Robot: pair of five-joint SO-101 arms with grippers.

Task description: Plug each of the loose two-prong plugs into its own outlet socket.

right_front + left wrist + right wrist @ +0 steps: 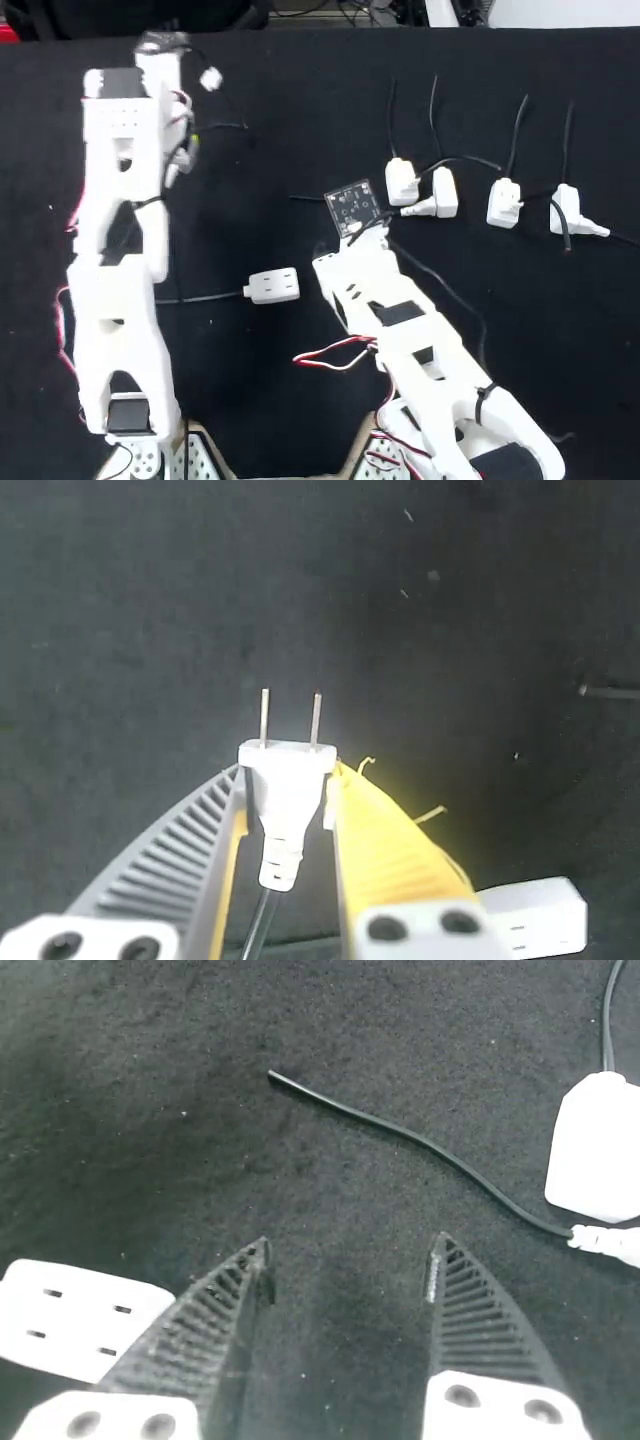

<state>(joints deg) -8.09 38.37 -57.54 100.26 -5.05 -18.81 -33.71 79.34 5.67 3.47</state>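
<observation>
Got a white two-prong plug [288,790] pinched between the left jaws, closed snug on its body, with the prongs [290,718] poking straight out ahead. Looks lifted off the black bench [120,600], well apart from the row of sockets [503,203] over on the other side. Seeing the right jaws spread wide, gripping nothing, low over the bench near a loose black cord [400,1135] and just beside a white outlet block [70,1320].

Stuff to worry about:
- Smooth glossy plastic on that plug, so could easily twist in the grip on meeting resistance at the slots.
- Could miss the slots entirely if lined up a bit crooked, thanks to thin flat metal blades and narrow openings.
- Might drag the trailing cable [262,925] and get tugged off-axis.
- Might just shove the outlet block along the fuzzy, felt-like cloth instead of seating, judging by how light and unanchored it looks. Probably wants bracing with the free jaws.

Shape-wise: boxy plug body tapering into a ribbed strain relief [280,865]. Ribbed grey jaw faces, with frayed yellow tape on one.
</observation>
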